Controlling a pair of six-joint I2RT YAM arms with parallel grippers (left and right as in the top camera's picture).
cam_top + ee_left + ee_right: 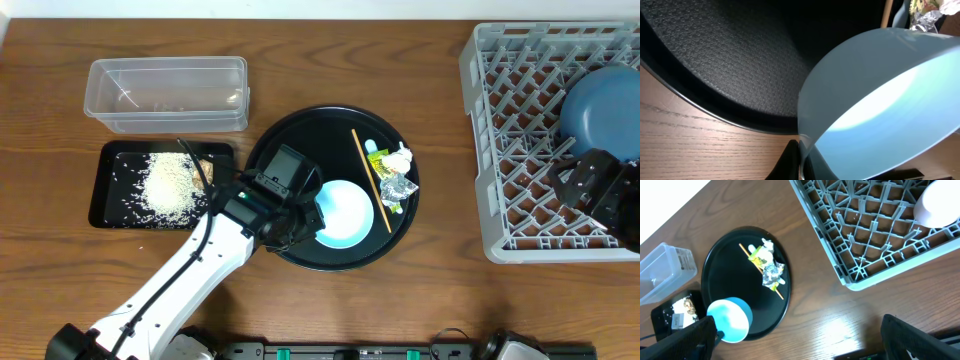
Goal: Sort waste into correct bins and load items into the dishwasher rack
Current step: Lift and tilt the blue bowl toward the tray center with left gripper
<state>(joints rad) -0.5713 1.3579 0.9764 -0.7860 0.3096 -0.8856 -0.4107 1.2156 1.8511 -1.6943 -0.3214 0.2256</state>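
Your grey dishwasher rack (520, 150) fills the right side of the table. The large dark blue plate (605, 105) stands in its far right part, and your right wrist view shows a white bowl (940, 202) in the rack too. The round black tray (300, 140) sits mid-table. Left of it, the clear plastic tub (165, 95) lies at the back, and the shallow black rectangular tray (120, 170) lies just in front of it. A heap of loose white rice (170, 185) sits in that tray, with grains scattered around the heap.

Your left gripper (308, 218) is clamped on the left rim of the light blue bowl (345, 213). The bowl is over the near part of the round tray, and you cannot tell whether it is lifted. Your right gripper (590, 185) has its jaws spread wide and holds nothing. It hangs over the rack just in front of the plate.

On the round tray's right half lies the thin chopstick (370, 180). The crumpled yellow-green and silver wrappers (395, 185) lie against it, and the small white tissue wad (402, 155) sits at their far end.
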